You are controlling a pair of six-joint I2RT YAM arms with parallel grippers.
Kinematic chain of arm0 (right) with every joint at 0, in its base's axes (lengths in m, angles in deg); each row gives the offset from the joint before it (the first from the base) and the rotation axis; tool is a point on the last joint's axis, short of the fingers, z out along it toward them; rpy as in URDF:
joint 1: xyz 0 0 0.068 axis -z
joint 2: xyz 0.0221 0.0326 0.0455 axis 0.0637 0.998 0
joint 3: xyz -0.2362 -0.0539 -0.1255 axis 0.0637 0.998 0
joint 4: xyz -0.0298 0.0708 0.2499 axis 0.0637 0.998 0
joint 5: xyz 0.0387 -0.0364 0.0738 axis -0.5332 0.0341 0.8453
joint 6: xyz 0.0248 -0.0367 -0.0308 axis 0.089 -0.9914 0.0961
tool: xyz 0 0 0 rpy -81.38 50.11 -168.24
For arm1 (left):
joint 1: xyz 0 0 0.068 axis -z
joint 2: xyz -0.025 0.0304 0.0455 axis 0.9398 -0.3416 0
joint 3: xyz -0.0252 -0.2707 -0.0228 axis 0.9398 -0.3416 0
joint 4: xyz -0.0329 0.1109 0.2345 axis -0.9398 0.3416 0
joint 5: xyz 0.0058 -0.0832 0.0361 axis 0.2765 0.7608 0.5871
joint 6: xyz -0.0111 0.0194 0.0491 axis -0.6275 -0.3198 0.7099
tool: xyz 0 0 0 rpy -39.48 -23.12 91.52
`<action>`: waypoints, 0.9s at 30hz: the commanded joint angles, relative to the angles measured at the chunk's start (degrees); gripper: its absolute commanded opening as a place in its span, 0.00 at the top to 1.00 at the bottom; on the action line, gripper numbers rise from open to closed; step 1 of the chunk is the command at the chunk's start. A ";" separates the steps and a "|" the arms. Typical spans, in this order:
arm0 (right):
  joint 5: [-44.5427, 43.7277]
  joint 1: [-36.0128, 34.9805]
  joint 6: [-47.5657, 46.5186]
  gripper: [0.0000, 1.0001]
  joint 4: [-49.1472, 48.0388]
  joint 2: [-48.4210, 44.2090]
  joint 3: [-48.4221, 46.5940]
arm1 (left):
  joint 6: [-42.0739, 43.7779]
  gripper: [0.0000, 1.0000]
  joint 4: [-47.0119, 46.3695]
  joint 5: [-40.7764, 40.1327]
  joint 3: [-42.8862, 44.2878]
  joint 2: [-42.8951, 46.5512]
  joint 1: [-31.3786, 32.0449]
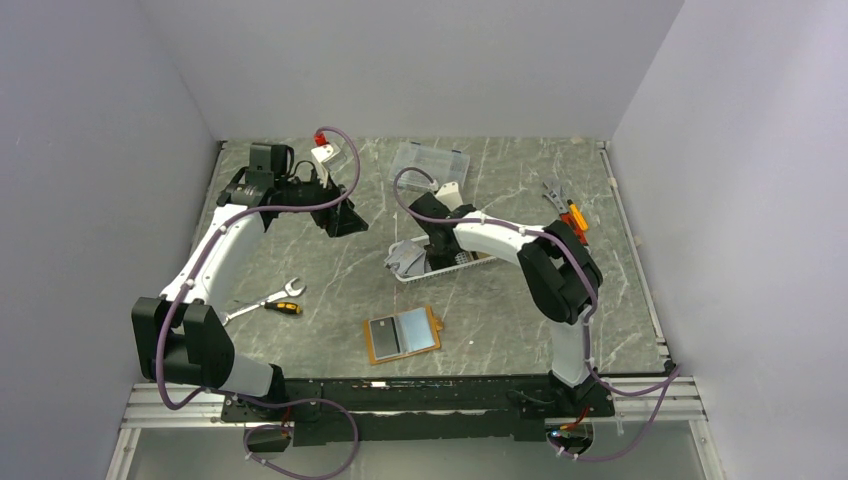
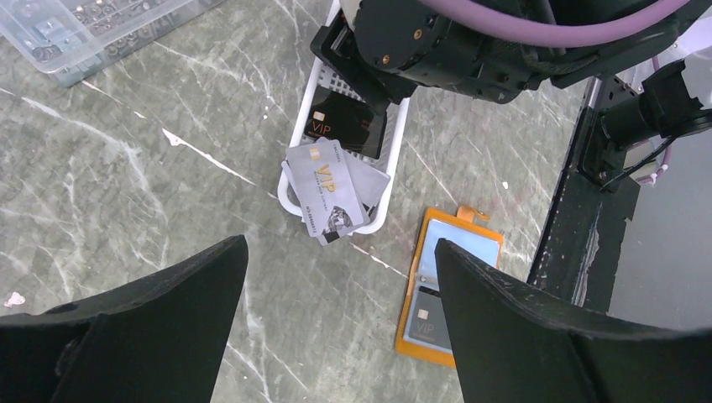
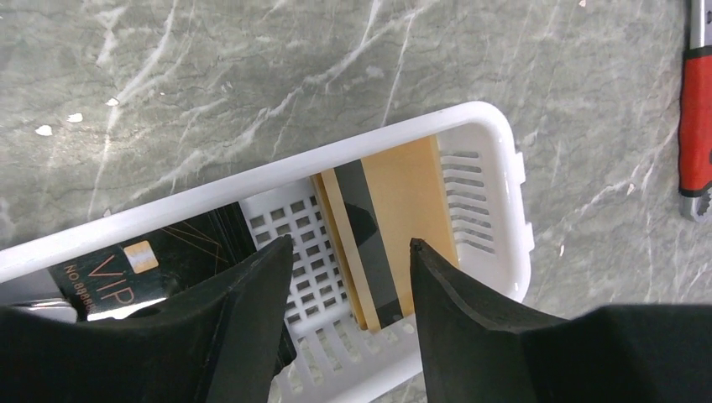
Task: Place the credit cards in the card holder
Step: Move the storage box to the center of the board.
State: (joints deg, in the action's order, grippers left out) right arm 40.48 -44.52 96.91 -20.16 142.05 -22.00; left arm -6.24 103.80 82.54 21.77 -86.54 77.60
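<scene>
Left gripper (image 1: 340, 216) hangs above the left part of the table, jaws spread wide, holding nothing. The orange card holder (image 1: 403, 334) lies open and flat near the front edge, with a card showing in only the left half. Beyond it, grey cards (image 2: 323, 189) overhang one end of the white basket (image 3: 336, 158). A black card (image 3: 126, 269) and a gold-brown card (image 3: 416, 201) lie inside. Right gripper (image 3: 350, 248) is poised over the basket, jaws parted, gripping nothing.
</scene>
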 commanded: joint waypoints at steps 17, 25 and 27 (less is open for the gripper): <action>-2.12 2.68 -1.37 0.33 -1.90 -1.43 0.77 | 1.40 0.12 0.80 3.67 -0.54 2.27 -0.98; 0.05 3.19 -1.52 0.32 -3.40 -0.90 2.56 | 1.81 0.13 1.13 3.83 -0.67 2.39 -1.24; 0.87 3.15 -1.43 0.32 -4.08 -1.13 3.45 | 1.79 0.13 1.21 3.88 -0.73 2.57 -1.33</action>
State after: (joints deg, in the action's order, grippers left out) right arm 39.89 -41.39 95.99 -22.23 140.78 -19.90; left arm -5.74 104.47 84.01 20.96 -86.41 76.68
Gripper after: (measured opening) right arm 0.678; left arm 0.873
